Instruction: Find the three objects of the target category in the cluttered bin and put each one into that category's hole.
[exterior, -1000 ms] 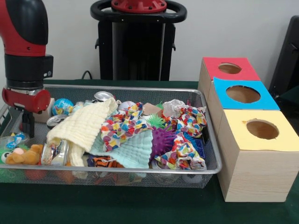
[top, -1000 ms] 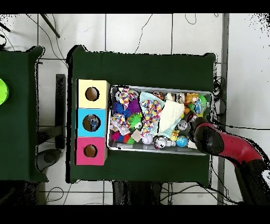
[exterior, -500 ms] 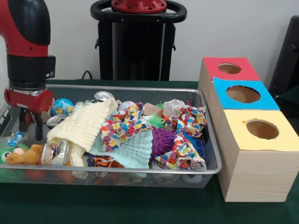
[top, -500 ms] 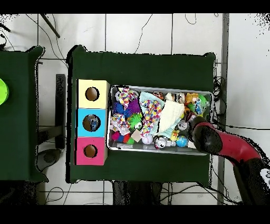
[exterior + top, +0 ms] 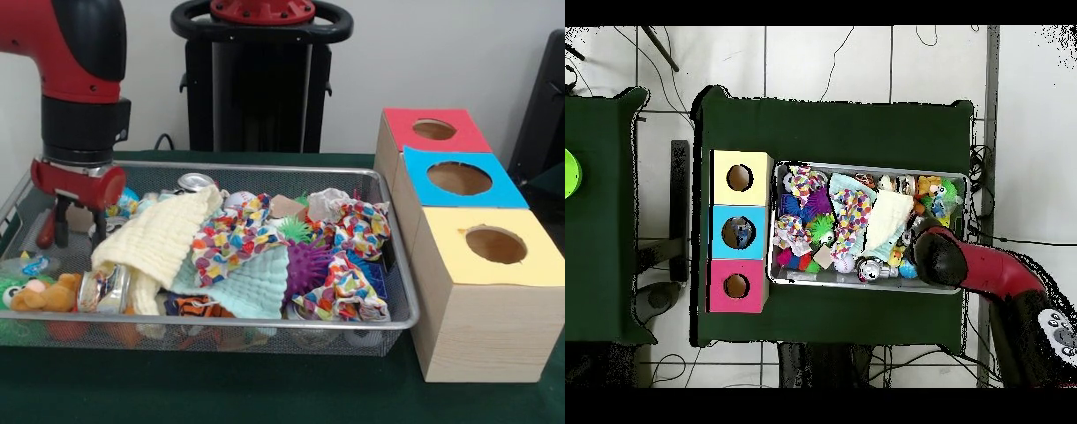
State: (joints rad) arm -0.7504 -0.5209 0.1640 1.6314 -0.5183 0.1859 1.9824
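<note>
pincer has slid along the wire bin from its far end corner toward the yellow cloth over the last second, prongs apart and empty, hanging just above the clutter beside the globe ball. one object already lies in the blue box, so two picks look still ahead; candidates stay buried in the bin, well apart from the red box, blue box and yellow box beyond its other end. no readable writing or brands anywhere.
</note>
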